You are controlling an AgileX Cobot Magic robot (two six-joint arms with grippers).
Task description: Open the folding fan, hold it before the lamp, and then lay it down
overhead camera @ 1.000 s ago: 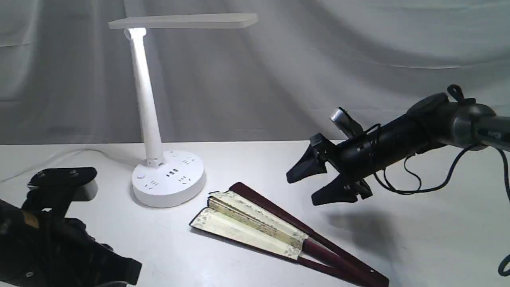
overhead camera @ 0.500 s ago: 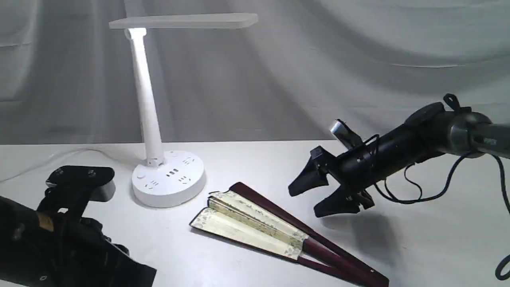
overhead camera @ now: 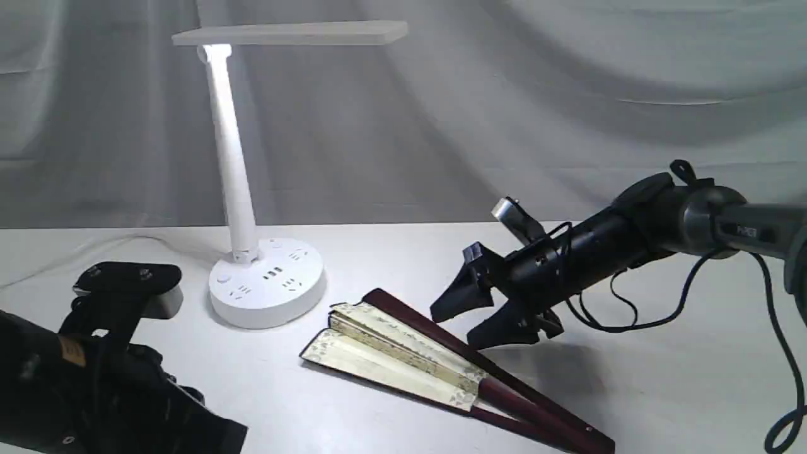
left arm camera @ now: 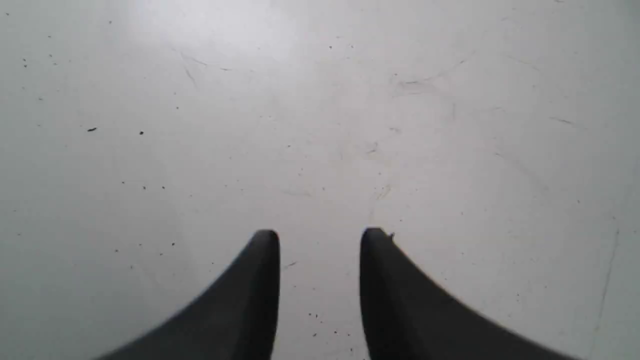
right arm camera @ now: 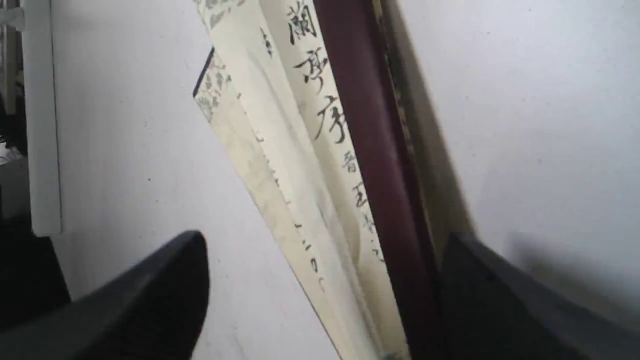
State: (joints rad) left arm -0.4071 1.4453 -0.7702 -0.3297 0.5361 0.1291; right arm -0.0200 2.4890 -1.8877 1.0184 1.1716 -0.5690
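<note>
The folding fan (overhead camera: 403, 359) lies on the white table, only slightly spread, cream pleats towards the lamp and maroon guards running to the near right corner. In the right wrist view its calligraphy leaf (right arm camera: 300, 165) and maroon guard (right arm camera: 370, 150) pass between my fingers. My right gripper (overhead camera: 470, 318) hovers open just above the fan's upper guard, not gripping it. The white lamp (overhead camera: 265, 277) stands lit at the back left, head (overhead camera: 290, 33) overhead. My left gripper (left arm camera: 320, 240) is open over bare table; its arm (overhead camera: 94, 378) fills the near left corner.
A grey cloth backdrop (overhead camera: 504, 113) hangs behind the table. The lamp's white cord (overhead camera: 94, 247) trails off to the left along the table's back. Black cables (overhead camera: 630, 315) loop under the right arm.
My right gripper has dropped and moved left, from well clear of the fan to just over its upper guard. The left arm shifted slightly right, then held still. The fan has not moved.
</note>
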